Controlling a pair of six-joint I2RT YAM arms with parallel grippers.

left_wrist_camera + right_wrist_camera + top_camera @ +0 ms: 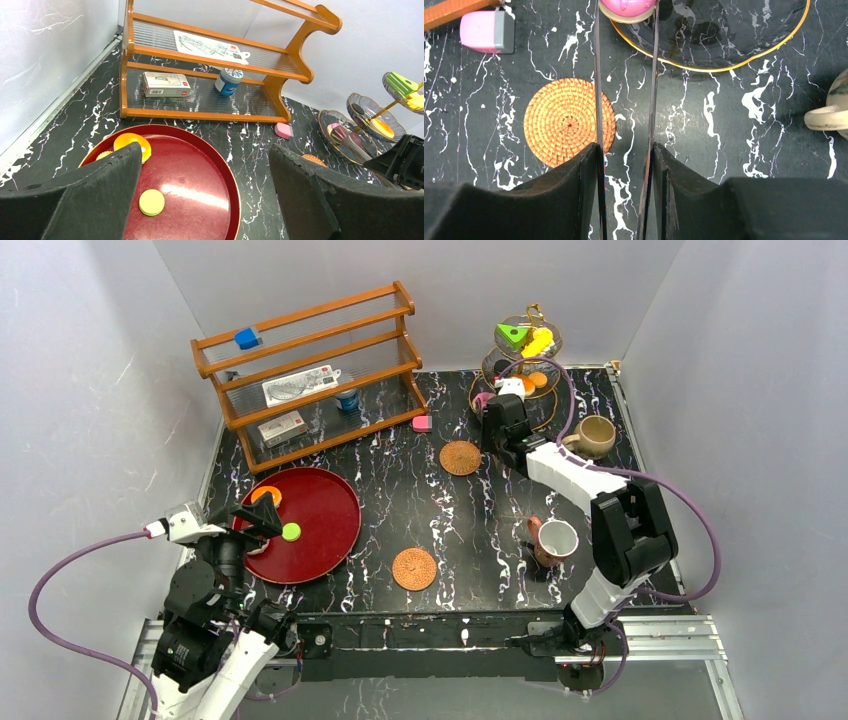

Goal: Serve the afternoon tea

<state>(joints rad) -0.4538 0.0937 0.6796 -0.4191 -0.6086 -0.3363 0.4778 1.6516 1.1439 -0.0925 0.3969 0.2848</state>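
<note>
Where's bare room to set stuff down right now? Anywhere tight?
Free: right half of the red tray, past the orange cookie and yellow-green disc; marble between far coaster and near coaster; marble between near coaster and pinkish-brown cup. Crowded: far right corner, with tiered stand, right gripper with tongs, beige mug.

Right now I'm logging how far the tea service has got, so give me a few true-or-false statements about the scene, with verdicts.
1. The right gripper is shut on metal tongs. True.
2. Both cups stand on coasters. False: the beige mug and pinkish-brown cup stand on the bare table, apart from both coasters.
3. The red tray holds an orange cookie and a yellow-green disc. True.
4. The left gripper grips a pastry. False: it is open and empty over the tray.
</note>
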